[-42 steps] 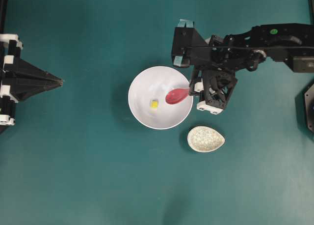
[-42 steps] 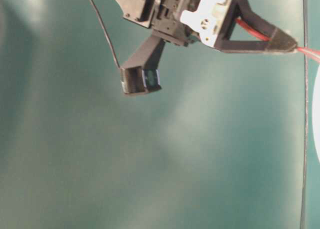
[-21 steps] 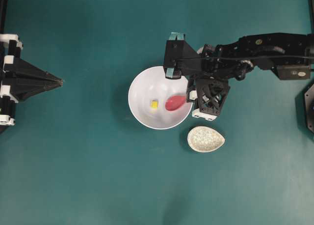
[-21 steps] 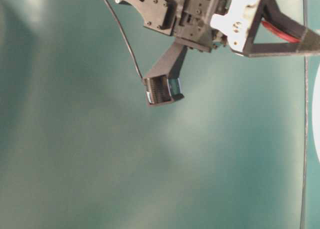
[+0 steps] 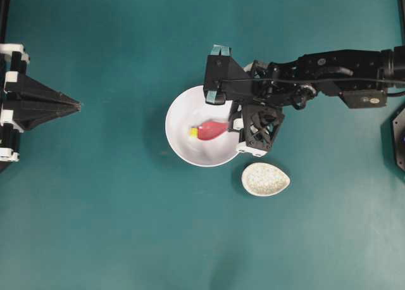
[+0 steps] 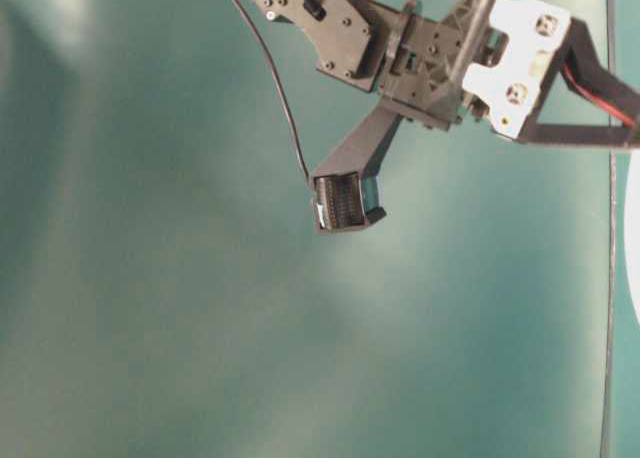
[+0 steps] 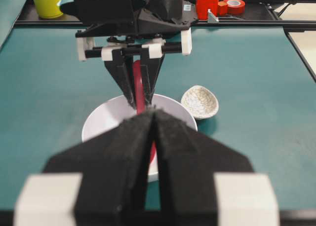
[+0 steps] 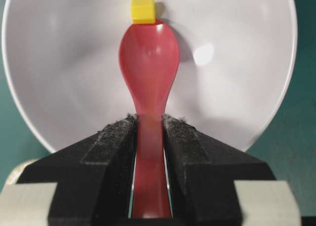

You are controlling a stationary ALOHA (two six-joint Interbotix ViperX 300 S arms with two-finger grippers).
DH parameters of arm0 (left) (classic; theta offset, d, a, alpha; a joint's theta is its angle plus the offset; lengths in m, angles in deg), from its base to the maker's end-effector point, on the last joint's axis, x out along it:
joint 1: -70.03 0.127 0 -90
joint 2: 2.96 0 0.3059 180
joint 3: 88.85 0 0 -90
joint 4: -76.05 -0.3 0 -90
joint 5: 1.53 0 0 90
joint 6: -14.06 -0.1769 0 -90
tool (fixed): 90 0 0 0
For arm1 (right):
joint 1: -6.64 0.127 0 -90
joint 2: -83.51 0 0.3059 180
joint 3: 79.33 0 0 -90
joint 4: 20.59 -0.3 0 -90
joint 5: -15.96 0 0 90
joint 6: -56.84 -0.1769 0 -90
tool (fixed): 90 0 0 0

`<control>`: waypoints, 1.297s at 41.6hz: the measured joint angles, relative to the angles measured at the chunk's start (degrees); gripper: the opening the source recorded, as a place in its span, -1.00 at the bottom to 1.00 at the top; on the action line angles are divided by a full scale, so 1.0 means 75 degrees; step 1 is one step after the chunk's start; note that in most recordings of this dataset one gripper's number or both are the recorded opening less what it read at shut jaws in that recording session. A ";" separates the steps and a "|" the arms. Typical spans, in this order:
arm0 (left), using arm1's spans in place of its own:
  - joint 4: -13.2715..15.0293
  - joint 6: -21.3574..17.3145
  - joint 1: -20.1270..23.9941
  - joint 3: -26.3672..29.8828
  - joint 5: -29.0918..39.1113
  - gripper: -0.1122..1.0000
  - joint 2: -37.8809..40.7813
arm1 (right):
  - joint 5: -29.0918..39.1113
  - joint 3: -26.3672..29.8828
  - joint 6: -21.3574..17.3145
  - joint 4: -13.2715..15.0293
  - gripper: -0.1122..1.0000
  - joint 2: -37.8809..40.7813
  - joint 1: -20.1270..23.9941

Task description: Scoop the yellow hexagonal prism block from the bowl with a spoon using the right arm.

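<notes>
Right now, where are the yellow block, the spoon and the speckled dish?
yellow block [image 8: 142,11], right wrist view, top face.
spoon [image 8: 148,53], right wrist view, middle of scoop.
speckled dish [image 5: 266,179], overhead view, centre of hollow.

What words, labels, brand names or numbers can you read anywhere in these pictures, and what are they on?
None can be read: the spoon, bowl, yellow block and speckled dish are plain. The right arm carries a small green mark, too small to read. The red cup and tape roll show no readable print.
</notes>
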 measured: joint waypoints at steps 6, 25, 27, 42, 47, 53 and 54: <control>0.0000 0.0000 0.0000 0.0000 0.0000 -0.79 0.0000 | -0.0363 0.0000 0.0000 0.0000 -0.38 0.0059 0.0000; 0.0000 0.0012 0.0000 0.0000 0.0000 -0.79 -0.0012 | -0.1184 0.0000 0.0000 0.0012 -0.38 0.0105 0.0000; -0.0012 0.0000 0.0000 0.0000 0.0000 -0.79 -0.0012 | -0.1219 0.0000 0.0000 0.0000 -0.38 0.0105 0.0012; 0.0000 0.0012 0.0000 0.0000 -0.0012 -0.79 -0.0012 | -0.1289 0.0000 0.0000 0.0000 -0.38 0.0105 0.0012; 0.0000 0.0012 0.0000 0.0000 -0.0012 -0.79 -0.0012 | -0.1289 0.0000 0.0000 0.0012 -0.38 0.0094 0.0012; 0.0000 0.0012 -0.0012 0.0000 0.0000 -0.79 -0.0012 | -0.1418 0.0000 0.0000 0.0012 -0.38 0.0094 0.0035; 0.0000 0.0012 0.0000 0.0000 0.0000 -0.79 -0.0012 | -0.1441 0.0000 0.0000 0.0012 -0.38 0.0094 0.0047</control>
